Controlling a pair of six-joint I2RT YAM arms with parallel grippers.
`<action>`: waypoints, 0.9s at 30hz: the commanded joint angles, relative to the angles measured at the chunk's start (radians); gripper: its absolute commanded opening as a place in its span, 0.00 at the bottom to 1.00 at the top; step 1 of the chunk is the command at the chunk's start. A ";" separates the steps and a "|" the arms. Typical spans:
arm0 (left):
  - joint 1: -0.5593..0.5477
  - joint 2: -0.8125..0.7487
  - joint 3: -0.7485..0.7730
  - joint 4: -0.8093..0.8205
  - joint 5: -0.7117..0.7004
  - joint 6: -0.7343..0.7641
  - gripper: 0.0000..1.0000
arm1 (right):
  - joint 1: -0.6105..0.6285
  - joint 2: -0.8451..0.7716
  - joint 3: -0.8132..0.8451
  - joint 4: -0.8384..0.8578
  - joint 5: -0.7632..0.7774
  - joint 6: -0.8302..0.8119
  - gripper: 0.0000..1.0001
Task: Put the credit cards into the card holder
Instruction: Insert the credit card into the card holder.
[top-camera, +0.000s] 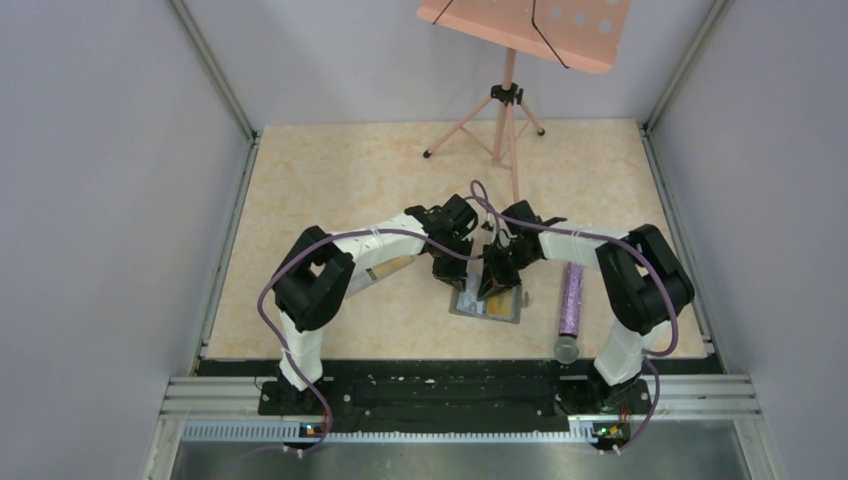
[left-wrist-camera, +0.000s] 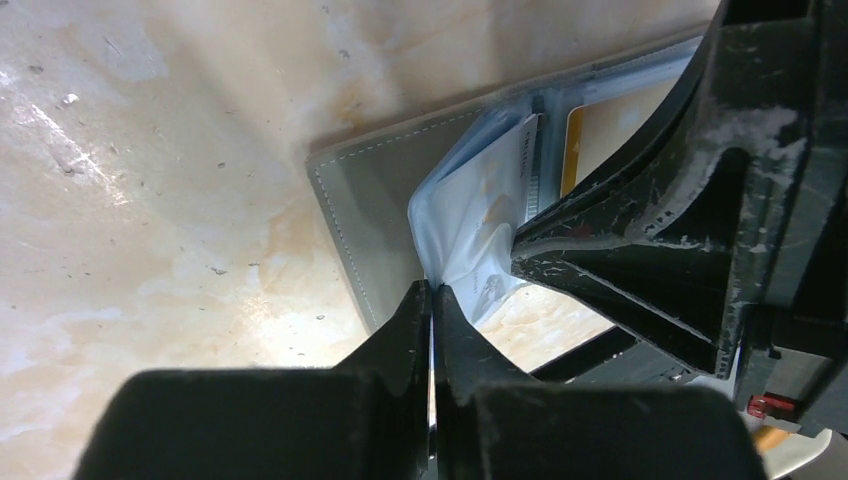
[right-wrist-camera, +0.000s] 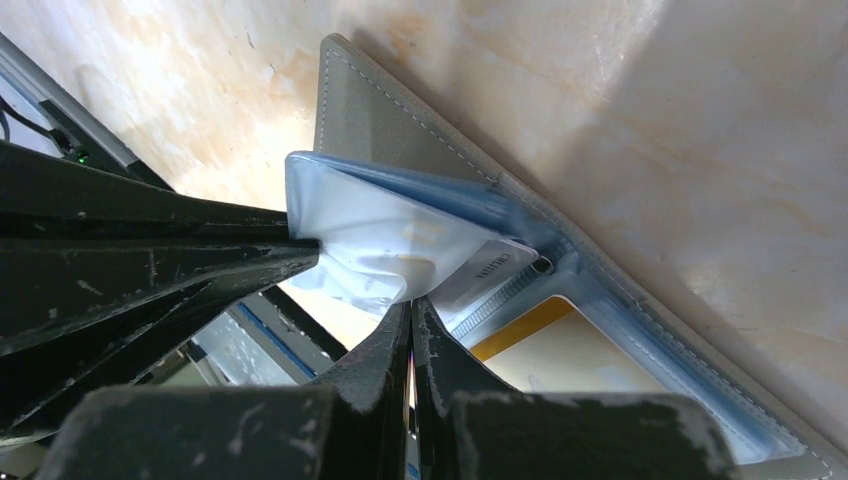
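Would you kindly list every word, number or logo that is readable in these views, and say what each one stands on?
White card: one line of small print along its edge, too blurred to read.
Yellow card: no print on the part that shows.
Card holder: stitching only, no text.
Nothing else carries any readable text.

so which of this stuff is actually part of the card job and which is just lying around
Part of the job:
- dark-grey stitched folding card holder, lying open
- yellow plastic card in its pocket
- whitish card at its clear sleeve

Just lying about:
- purple glittery tube
- pink perforated music stand
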 joint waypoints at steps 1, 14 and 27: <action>-0.013 -0.032 0.039 0.007 0.017 0.005 0.00 | -0.011 -0.069 0.029 0.061 -0.028 0.023 0.00; 0.009 -0.094 0.092 -0.187 -0.161 0.055 0.00 | -0.067 -0.156 0.024 0.060 -0.032 0.032 0.30; 0.008 -0.050 0.172 -0.238 -0.094 0.062 0.25 | -0.068 -0.112 0.002 -0.044 0.105 -0.079 0.16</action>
